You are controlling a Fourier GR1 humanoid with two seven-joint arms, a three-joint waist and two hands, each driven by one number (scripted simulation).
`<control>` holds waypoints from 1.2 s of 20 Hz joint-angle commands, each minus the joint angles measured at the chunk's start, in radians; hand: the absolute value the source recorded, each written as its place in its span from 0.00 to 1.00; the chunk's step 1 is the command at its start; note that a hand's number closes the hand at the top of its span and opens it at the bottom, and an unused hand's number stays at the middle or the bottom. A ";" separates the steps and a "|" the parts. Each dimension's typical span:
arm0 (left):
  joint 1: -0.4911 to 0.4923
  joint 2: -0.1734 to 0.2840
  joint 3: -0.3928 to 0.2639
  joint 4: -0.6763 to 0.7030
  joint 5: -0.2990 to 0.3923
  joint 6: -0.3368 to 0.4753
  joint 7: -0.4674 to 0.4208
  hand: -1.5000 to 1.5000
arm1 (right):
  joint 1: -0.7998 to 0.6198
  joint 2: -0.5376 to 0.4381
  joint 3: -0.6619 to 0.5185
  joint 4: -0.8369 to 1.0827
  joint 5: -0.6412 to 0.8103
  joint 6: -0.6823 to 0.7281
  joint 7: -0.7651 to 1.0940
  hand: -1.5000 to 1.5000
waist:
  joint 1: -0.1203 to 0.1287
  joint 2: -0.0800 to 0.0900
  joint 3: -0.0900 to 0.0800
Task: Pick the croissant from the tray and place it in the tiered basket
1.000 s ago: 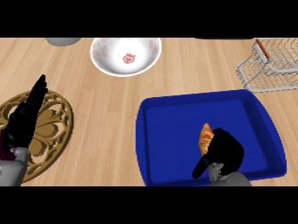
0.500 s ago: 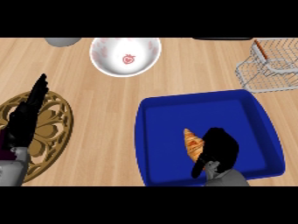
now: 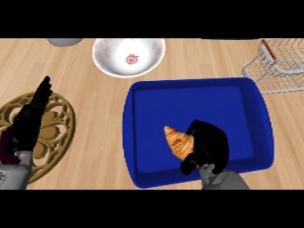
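Blue tray holding the croissant near its front edge. Right hand, further left than a second ago, now curls its fingers against the pastry's right side; grasp forming, lift pending. Tiered basket stands beyond. Left hand rests straight-fingered.

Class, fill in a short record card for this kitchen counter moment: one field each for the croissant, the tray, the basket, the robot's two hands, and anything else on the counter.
croissant: lying in the blue tray, right hand curled round its right side
blue tray: on the wooden counter, centre right
wire basket: at the upper right, beyond the tray
right hand: over the tray, closing on the croissant
left hand: open, resting over the round trivet
round trivet: at the left
white bowl: beyond the tray, strawberry mark inside
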 commanded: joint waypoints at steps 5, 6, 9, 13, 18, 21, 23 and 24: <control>-0.041 0.028 0.038 0.049 -0.002 -0.013 -0.009 0.50 | -0.105 -0.015 -0.037 -0.182 -0.204 -0.016 -0.349 1.00 | -0.014 0.003 0.003; 0.001 -0.007 0.005 0.010 -0.007 -0.004 0.001 0.50 | -0.117 -0.024 -0.065 -0.187 -0.196 -0.051 -0.371 1.00 | -0.007 0.001 0.003; 0.016 0.020 0.028 -0.007 0.009 -0.025 0.015 0.50 | -0.143 -0.096 -0.135 -0.375 -0.179 -0.025 -0.344 1.00 | -0.015 -0.005 0.003; -0.050 0.031 0.056 0.029 0.001 -0.023 0.027 0.50 | -0.255 -0.077 -0.198 -0.484 -0.169 0.017 -0.254 1.00 | -0.018 -0.002 0.002; 0.008 -0.023 0.022 0.002 -0.030 0.000 -0.003 0.50 | -0.311 -0.230 -0.370 -0.506 -0.195 0.103 -0.297 1.00 | -0.011 0.000 0.002; -0.063 -0.045 0.031 0.110 -0.042 -0.002 -0.030 0.50 | -0.443 -0.262 -0.414 -0.398 -0.201 0.181 -0.271 1.00 | -0.009 0.003 0.001; -0.047 -0.048 0.017 0.053 -0.049 -0.003 -0.001 0.50 | -0.531 -0.316 -0.524 -0.365 -0.341 0.293 -0.282 1.00 | -0.006 0.002 0.002; -0.008 -0.002 0.055 0.041 -0.017 -0.065 -0.037 0.50 | -0.521 -0.301 -0.523 -0.301 -0.310 0.232 -0.324 1.00 | -0.001 0.002 0.002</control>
